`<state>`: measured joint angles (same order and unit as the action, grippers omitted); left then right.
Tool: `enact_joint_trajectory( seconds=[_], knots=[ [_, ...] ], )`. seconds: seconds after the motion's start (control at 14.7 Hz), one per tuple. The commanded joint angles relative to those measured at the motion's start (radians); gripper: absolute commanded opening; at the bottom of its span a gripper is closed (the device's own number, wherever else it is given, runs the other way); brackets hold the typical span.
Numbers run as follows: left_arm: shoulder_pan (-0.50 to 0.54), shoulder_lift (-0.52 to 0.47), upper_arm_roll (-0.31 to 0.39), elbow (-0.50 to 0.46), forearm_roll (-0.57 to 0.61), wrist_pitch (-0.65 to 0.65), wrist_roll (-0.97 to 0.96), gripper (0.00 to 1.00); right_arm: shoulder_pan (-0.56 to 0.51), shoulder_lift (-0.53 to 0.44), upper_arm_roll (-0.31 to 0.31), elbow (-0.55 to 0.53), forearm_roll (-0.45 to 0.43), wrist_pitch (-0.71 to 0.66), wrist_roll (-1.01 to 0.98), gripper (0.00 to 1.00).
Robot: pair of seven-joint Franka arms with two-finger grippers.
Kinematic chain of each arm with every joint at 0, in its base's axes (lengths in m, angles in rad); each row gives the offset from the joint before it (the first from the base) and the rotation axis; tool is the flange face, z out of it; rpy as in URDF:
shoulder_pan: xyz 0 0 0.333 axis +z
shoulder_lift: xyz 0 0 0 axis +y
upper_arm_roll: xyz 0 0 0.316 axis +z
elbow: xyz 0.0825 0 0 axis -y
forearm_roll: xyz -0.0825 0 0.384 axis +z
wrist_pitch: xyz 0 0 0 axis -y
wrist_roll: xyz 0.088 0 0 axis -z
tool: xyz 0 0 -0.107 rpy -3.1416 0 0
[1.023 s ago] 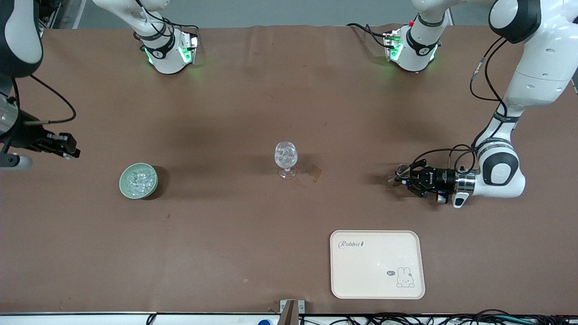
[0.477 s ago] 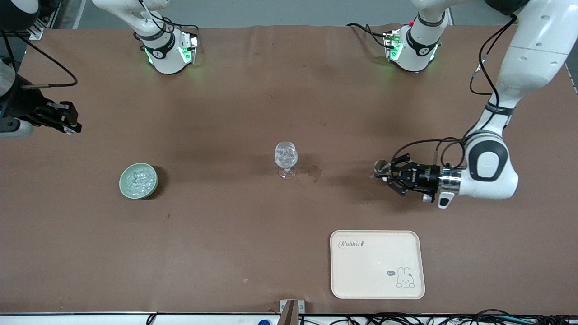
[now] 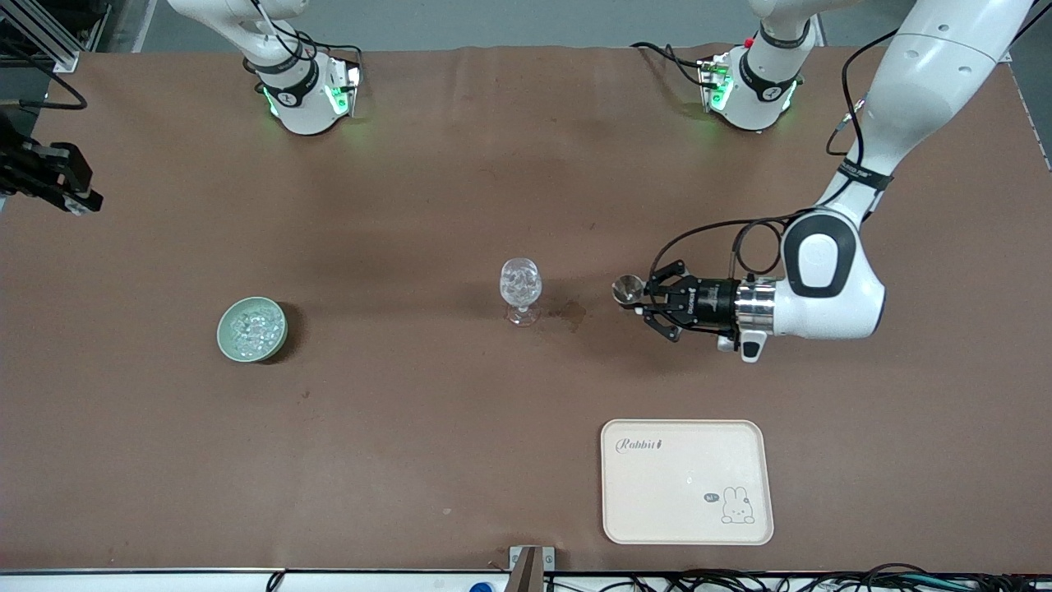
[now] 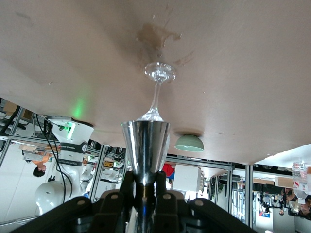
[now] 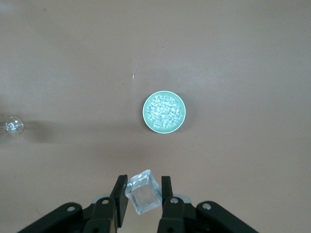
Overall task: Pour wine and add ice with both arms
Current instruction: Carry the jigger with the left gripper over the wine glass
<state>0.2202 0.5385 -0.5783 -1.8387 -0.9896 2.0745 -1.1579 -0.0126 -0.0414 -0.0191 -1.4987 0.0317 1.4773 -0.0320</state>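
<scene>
Left gripper gripping metal cup; right gripper gripping ice cube.

A robotics lab: two bench-mounted arms and aluminium framing around.

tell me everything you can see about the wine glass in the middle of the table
The clear stemmed wine glass stands upright on the brown table, with a rounded bowl, thin stem and round foot. Glinting colourless chunks of ice fill its bowl. A dark wet stain marks the table beside its foot, toward the left arm's end. Nothing grips it: the left gripper, shut on a shiny metal cone-shaped cup, is beside it, apart.
</scene>
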Motion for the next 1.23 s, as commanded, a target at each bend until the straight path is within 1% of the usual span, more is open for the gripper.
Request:
enact_joint_trajectory(
  seconds=[0.0, 0.07, 0.27, 0.48, 0.61, 0.75, 0.82, 1.02, 1.16],
  knots=[
    [-0.073, -0.095, -0.006, -0.057, -0.004, 0.088, -0.086, 0.01, -0.017, 0.005, 0.007, 0.008, -0.009, -0.009, -0.009, 0.05],
    [-0.088, -0.112, -0.006, -0.069, -0.004, 0.117, -0.100, 0.01, -0.017, 0.011, 0.007, 0.009, -0.010, -0.008, -0.009, 0.05],
    [-0.134, -0.140, -0.003, -0.085, -0.001, 0.131, -0.137, 0.01, -0.017, 0.018, 0.007, 0.009, -0.007, -0.005, -0.009, 0.05],
    [-0.208, -0.164, 0.000, -0.106, 0.002, 0.237, -0.190, 0.01, -0.013, 0.025, 0.007, 0.008, -0.007, -0.005, -0.008, 0.05],
    [-0.220, -0.164, -0.002, -0.106, 0.108, 0.263, -0.267, 0.01, -0.012, 0.025, 0.008, 0.008, -0.007, -0.005, -0.008, 0.05],
    [-0.229, -0.164, -0.005, -0.088, 0.256, 0.265, -0.408, 0.01, -0.012, 0.025, 0.008, 0.008, -0.007, -0.006, -0.008, 0.05],
    [-0.231, -0.164, -0.006, -0.077, 0.302, 0.265, -0.458, 0.01, -0.012, 0.025, 0.008, 0.008, -0.007, -0.006, -0.008, 0.05],
    [-0.286, -0.163, -0.005, -0.045, 0.387, 0.265, -0.589, 0.01, -0.012, 0.025, 0.008, 0.008, -0.007, -0.006, -0.008, 0.05],
    [-0.301, -0.161, -0.005, -0.025, 0.455, 0.265, -0.681, 0.01, -0.012, 0.025, 0.007, 0.008, -0.007, -0.005, -0.008, 0.05]
  ],
)
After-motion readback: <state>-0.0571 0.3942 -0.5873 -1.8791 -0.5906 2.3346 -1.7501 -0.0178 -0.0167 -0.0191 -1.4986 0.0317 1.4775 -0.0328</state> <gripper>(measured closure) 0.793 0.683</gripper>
